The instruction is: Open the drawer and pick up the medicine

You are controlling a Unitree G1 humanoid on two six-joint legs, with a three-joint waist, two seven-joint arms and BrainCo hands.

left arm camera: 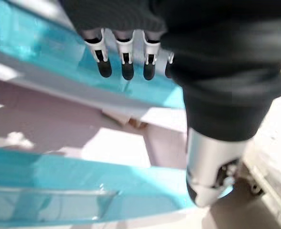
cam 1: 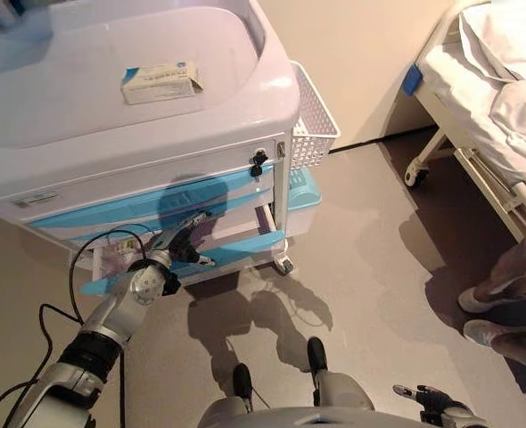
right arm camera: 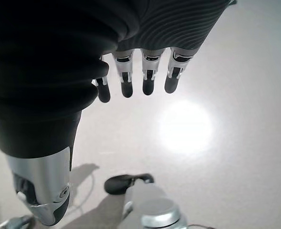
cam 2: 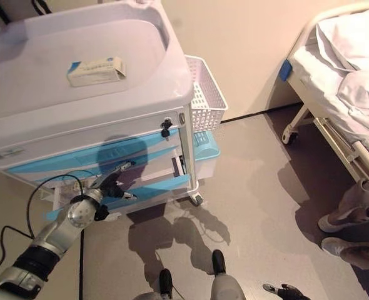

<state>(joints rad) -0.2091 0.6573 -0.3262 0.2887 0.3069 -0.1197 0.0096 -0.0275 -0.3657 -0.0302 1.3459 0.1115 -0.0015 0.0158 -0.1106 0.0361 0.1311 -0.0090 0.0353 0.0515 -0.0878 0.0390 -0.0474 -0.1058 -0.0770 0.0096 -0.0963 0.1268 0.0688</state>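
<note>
The left hand (cam 1: 184, 244) reaches into the gap of the pulled-out blue-fronted drawer (cam 1: 236, 251) low on the white cart (cam 1: 272, 98) — its fingers (left arm camera: 125, 64) hang straight and loose, holding nothing. On the cart's recessed top, towards the near side, lies the medicine box (cam 1: 161, 82). A white mesh basket (cam 1: 311, 125) hangs on the cart's right side. The right hand (cam 1: 431, 397) hangs near the floor at the near right — fingers relaxed, empty. Far right stands a bed (cam 1: 490, 89), a person's legs (cam 1: 513, 276) beside it.
</note>
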